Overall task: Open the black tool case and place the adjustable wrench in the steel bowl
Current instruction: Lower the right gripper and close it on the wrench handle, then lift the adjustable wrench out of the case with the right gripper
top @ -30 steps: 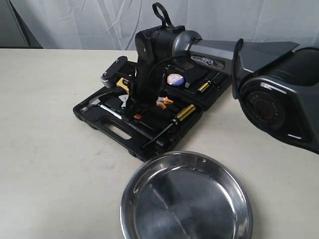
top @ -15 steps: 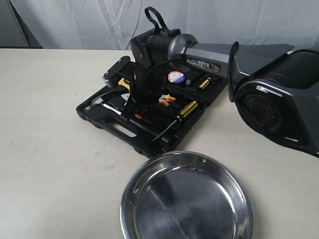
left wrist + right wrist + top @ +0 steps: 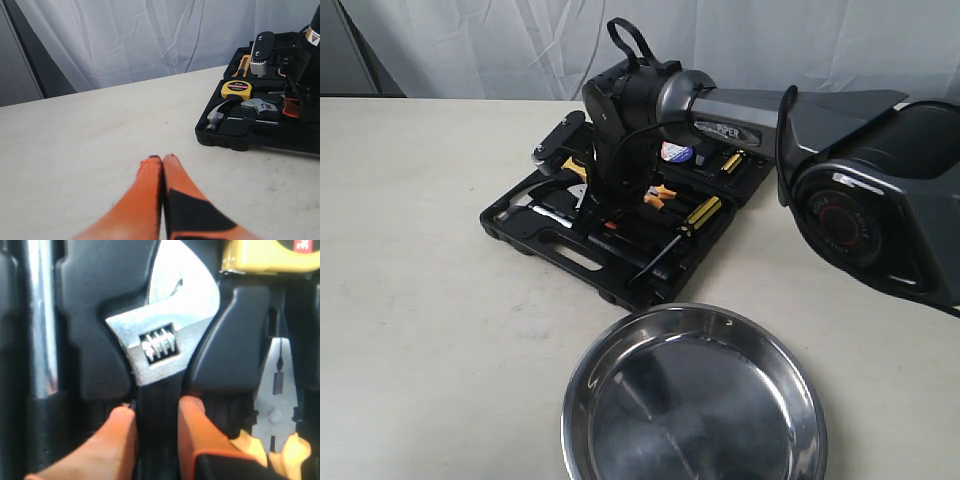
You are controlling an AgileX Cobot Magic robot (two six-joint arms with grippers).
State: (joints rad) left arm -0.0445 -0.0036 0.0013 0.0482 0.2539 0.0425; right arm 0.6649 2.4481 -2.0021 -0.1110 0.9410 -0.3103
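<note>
Astride the adjustable wrench point(image 3: 165, 347), right jaws.

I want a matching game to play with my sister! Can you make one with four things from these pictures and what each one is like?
Things:
1. adjustable wrench
2. steel bowl
3. tape measure
4. left gripper

Descriptions:
A. yellow, lying in the black tool case
B. shut, over the table, away from the case
C. its black handle sits inside the right gripper
D. shiny, on the table beside the case

Pairs: 1-C, 2-D, 3-A, 4-B
</note>
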